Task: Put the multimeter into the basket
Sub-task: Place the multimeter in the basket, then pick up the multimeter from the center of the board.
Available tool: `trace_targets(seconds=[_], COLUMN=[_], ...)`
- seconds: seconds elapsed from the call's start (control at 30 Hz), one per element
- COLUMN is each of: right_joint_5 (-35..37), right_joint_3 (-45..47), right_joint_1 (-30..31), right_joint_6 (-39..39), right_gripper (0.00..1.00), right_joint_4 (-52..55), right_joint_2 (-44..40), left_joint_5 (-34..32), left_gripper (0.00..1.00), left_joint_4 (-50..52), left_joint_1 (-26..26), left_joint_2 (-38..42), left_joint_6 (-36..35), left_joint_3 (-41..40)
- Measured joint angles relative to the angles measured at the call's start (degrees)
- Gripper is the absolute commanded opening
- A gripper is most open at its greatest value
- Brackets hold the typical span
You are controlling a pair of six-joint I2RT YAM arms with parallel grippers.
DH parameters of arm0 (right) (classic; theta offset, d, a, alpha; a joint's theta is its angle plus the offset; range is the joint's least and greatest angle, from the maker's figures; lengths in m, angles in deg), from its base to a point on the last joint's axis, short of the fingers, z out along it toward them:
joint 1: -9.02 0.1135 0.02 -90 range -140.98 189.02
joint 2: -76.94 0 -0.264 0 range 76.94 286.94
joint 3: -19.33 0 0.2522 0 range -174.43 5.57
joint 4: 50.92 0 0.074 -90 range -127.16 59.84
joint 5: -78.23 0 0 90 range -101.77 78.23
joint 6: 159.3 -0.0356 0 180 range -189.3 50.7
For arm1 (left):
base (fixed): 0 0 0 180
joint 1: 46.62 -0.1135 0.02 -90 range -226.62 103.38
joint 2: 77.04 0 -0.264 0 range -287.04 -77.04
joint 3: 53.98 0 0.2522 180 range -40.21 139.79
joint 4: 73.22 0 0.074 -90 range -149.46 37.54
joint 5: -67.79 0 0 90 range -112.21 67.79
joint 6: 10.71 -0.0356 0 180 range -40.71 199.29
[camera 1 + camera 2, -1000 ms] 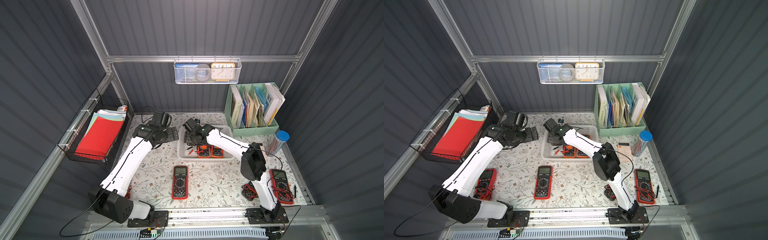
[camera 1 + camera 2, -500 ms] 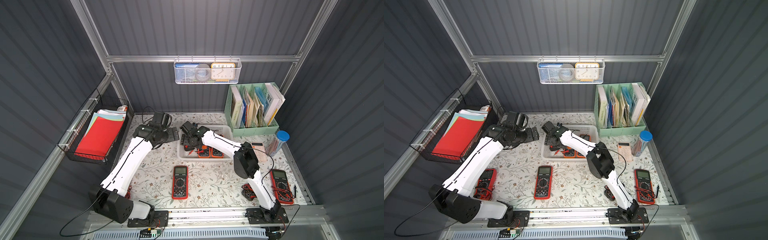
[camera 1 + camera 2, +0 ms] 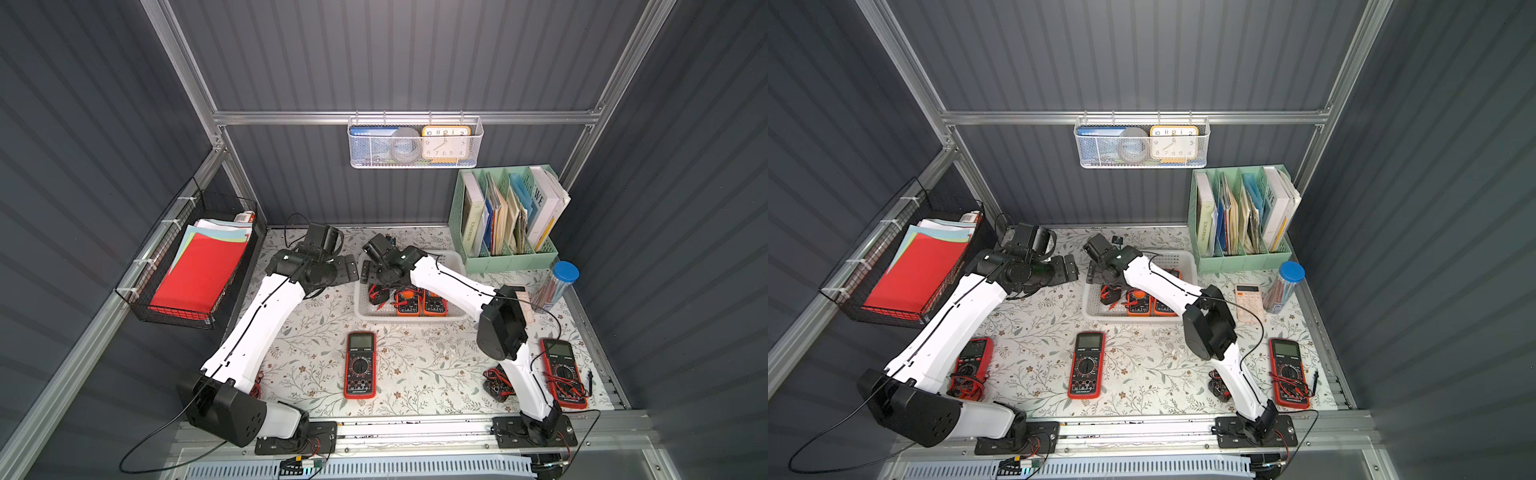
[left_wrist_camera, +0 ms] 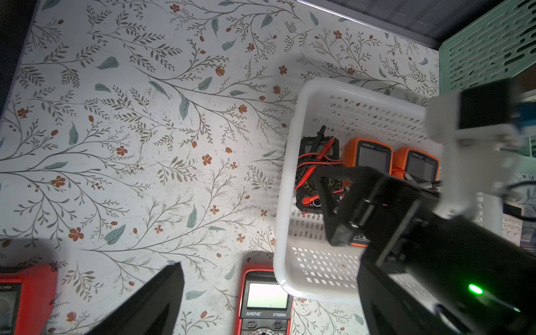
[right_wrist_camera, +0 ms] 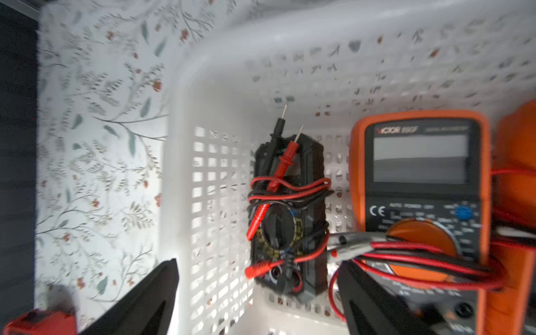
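Observation:
The white perforated basket [image 3: 411, 318] [image 3: 1177, 254] stands at the back middle of the table. A small black multimeter [image 5: 287, 211] [image 3: 377, 296] wrapped in red and black leads lies at its left end, beside two orange multimeters [image 3: 407, 301] [image 3: 434, 301]. My right gripper [image 5: 258, 269] [image 3: 374, 274] hangs open just above the black multimeter, fingers apart from it. Just left of the basket, my left gripper [image 4: 268, 269] [image 3: 349, 270] hovers open and holds nothing. A red multimeter [image 3: 360, 365] [image 4: 265, 301] lies on the table in front of the basket [image 4: 293, 130].
Two more red multimeters lie at the front right [image 3: 563, 372] and front left [image 3: 971, 361]. A small black multimeter wrapped in leads [image 3: 498, 384] sits by the right arm's base. A green file holder [image 3: 505, 216], pen jar [image 3: 557, 282] and calculator [image 3: 1248, 297] stand at the right. A black wire basket [image 3: 195, 270] hangs on the left wall.
My right gripper has opened a little wider over the basket's left end, above the black multimeter. The left arm has stayed still.

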Motion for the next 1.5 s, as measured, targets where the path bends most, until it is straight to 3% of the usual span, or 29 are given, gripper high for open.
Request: trace_targets(seconds=[0.17,0.37,0.63,0.8,0.97,1.23,1.5], right_joint_5=[2.8,6.7,8.6,7.5,4.1,1.0,-1.0], right_joint_3=[6.4,26.0,53.8,65.5,70.0,70.8,70.8], right_joint_1=[0.1,-0.1,-5.8,-7.5,-7.5,-7.3,-6.3], right_joint_6=[2.4,2.6,-2.8,-7.1,-9.5,-9.8,-9.4], right_gripper=[0.92,0.94,0.96,0.96,0.96,0.96,0.96], right_joint_4=[-2.0,-3.7,0.1,2.0,3.2,3.4,0.3], right_joint_2=[-13.9,-31.7,-49.9,-59.1,-60.5,-60.8,-58.7], left_joint_5=[0.9,6.0,9.2,9.4,8.5,1.4,-2.2], left_gripper=[0.99,0.99,0.99,0.99,0.99,0.99,0.99], left_joint_4=[0.2,1.0,1.1,0.6,0.7,5.5,7.0], left_joint_1=[0.0,0.5,7.4,11.5,13.4,15.9,24.9], left_joint_2=[0.8,1.3,1.2,0.2,-0.8,2.8,4.4], left_joint_6=[-0.7,-1.2,-1.1,-0.5,0.3,2.1,10.6], left_joint_3=[0.0,-0.4,-6.3,-8.6,-10.4,-17.0,-28.8])
